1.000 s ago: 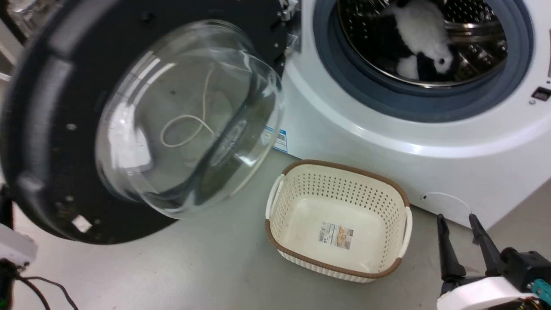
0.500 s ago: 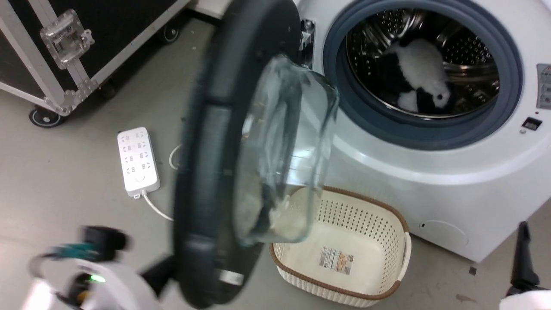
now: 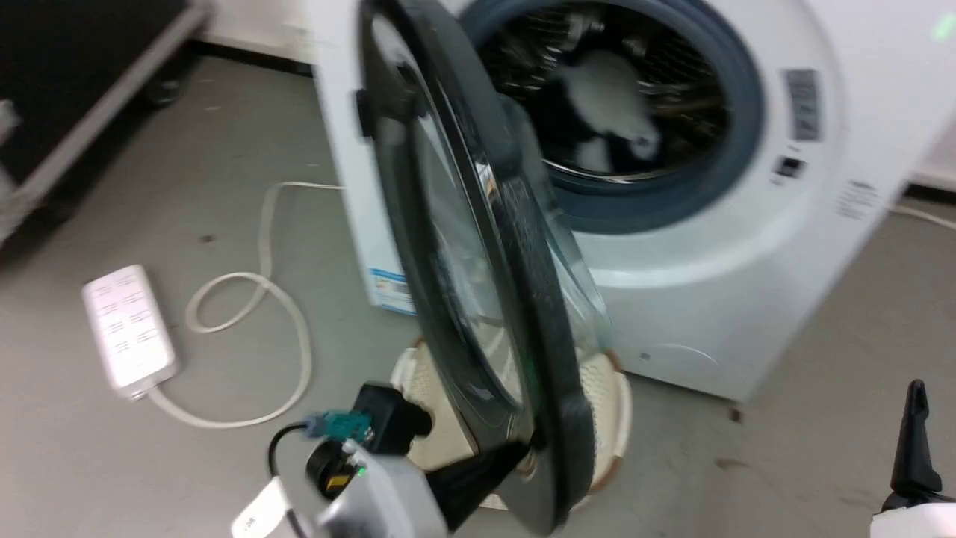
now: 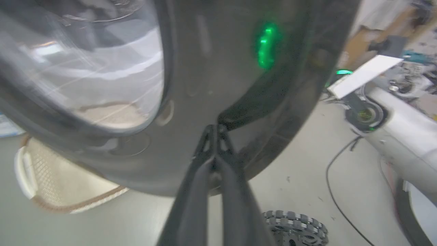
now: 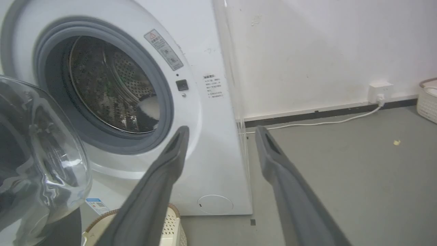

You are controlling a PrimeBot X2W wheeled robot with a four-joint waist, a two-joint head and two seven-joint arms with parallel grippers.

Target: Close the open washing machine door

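Observation:
The washing machine door (image 3: 556, 388) stands half swung, edge-on in the head view, its glass bowl (image 5: 44, 157) facing the drum opening (image 3: 597, 112). My left gripper (image 3: 515, 452) is shut with nothing in it. Its joined fingertips (image 4: 215, 131) press on the glossy black outer rim (image 4: 222, 68) near the door's lower edge. My right gripper (image 5: 221, 135) hangs open and empty, well right of the machine's front and away from the door. One of its fingers (image 3: 915, 433) shows at the lower right of the head view.
A cream basket (image 3: 616, 403) sits on the floor under the door's lower edge. A black-and-white plush toy (image 3: 609, 104) lies in the drum. A white power strip (image 3: 128, 329) and its looped cable lie to the left, a black case (image 3: 75, 75) behind it.
The door has swung from wide open to about halfway toward the machine. My left gripper has come in behind its outer face. The head camera has also shifted, and the picture is blurred.

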